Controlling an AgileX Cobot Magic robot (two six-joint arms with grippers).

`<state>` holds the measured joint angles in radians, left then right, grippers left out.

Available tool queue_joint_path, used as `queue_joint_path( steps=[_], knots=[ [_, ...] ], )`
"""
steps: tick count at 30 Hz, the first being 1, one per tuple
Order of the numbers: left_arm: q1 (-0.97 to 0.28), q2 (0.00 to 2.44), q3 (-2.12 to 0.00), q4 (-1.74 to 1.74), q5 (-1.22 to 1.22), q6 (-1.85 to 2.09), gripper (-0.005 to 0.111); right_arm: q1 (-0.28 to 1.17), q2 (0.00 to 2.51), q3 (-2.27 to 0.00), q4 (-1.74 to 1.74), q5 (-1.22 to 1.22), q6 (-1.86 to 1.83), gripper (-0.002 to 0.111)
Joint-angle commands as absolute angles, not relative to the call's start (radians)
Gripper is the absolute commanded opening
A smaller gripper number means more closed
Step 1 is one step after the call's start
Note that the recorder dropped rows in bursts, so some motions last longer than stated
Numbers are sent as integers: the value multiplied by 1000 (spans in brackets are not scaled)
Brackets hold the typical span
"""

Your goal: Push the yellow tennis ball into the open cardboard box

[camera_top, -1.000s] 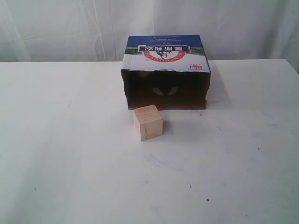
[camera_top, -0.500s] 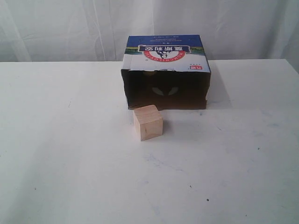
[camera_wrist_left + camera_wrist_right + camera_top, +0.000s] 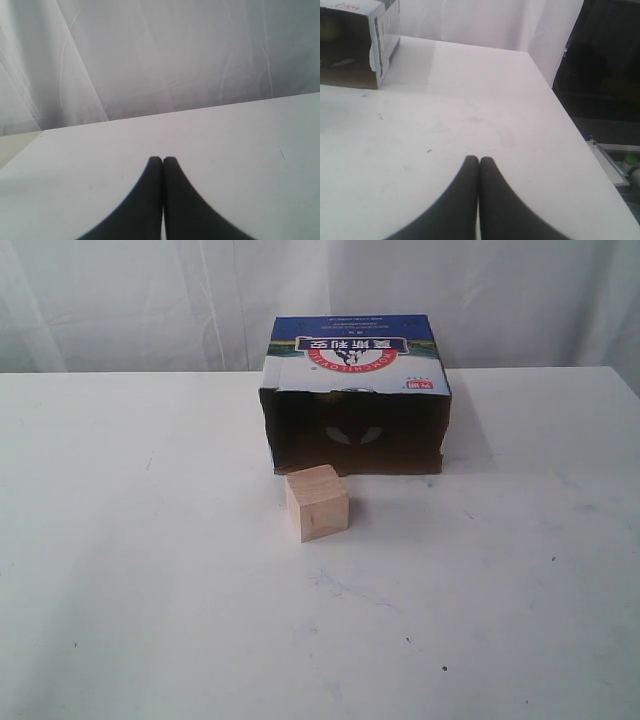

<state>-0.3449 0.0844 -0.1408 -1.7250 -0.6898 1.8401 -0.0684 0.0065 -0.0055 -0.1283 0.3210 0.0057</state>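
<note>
The open cardboard box (image 3: 355,355) lies on its side at the back of the white table, its blue-and-white printed face up and its dark brown inside facing forward. In the right wrist view a rounded yellow shape, the yellow tennis ball (image 3: 328,29), shows inside the box (image 3: 385,30), in shadow. My left gripper (image 3: 163,159) is shut on nothing above bare table. My right gripper (image 3: 479,159) is also shut and empty, well away from the box. Neither gripper shows in the exterior view.
A pale wooden cube (image 3: 317,502) stands just in front of the box's opening, a little to its left. The table's right edge (image 3: 560,100) drops to a dark area with a shelf and small bottles (image 3: 630,162). A white curtain hangs behind.
</note>
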Motion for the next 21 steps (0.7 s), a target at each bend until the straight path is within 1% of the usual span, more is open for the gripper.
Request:
queue_joint_path(
  steps=[1, 3, 4, 6, 8, 10, 12, 13, 16, 18, 21],
  knots=[
    [-339, 94, -140, -1526, -547, 1776, 0, -73, 0, 0, -127, 313, 7, 0],
    [-333, 116, -138, -1159, -468, 1572, 0, -73, 0, 0, -127, 313, 7, 0],
    [-327, 136, -131, -960, -461, 1380, 0, -73, 0, 0, -127, 313, 7, 0],
    [-292, 179, -98, -670, -458, 995, 0, -73, 0, 0, -127, 313, 7, 0],
    [-237, 203, -51, -508, -428, 718, 0, -73, 0, 0, -127, 313, 7, 0],
    [-153, 212, -1, -384, -292, 446, 0, -73, 0, 0, -127, 313, 7, 0],
    [-56, 208, 0, -262, -135, 239, 0, -73, 0, 0, -127, 313, 7, 0],
    [-26, 201, 0, -204, 0, 183, 0, -73, 0, 0, -127, 313, 7, 0],
    [26, 161, 0, -57, 210, 60, 0, -73, 0, 0, -127, 313, 7, 0],
    [32, 124, 0, 10, 241, 48, 0, -73, 0, 0, -127, 313, 7, 0],
    [35, 66, 0, 15, 240, 0, 0, -73, 0, 0, -127, 313, 7, 0]
  ],
)
